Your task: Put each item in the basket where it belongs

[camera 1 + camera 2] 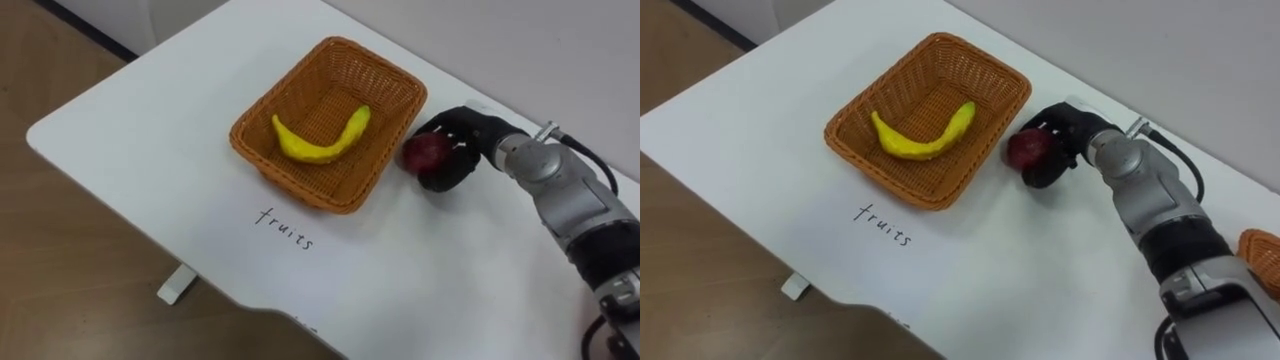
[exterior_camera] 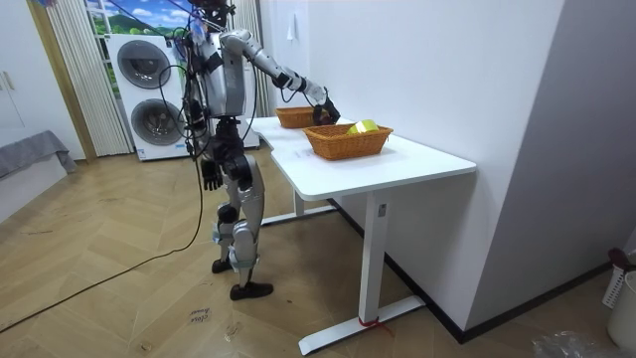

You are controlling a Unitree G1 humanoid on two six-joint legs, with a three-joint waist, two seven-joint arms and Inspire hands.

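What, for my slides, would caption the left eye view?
Right hand grips a red fruit on the white table, just beside the wicker basket holding a banana.

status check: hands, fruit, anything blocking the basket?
Right hand shut on red fruit, beside fruit basket right rim. Left hand hangs at side. Banana in basket; path looks open.
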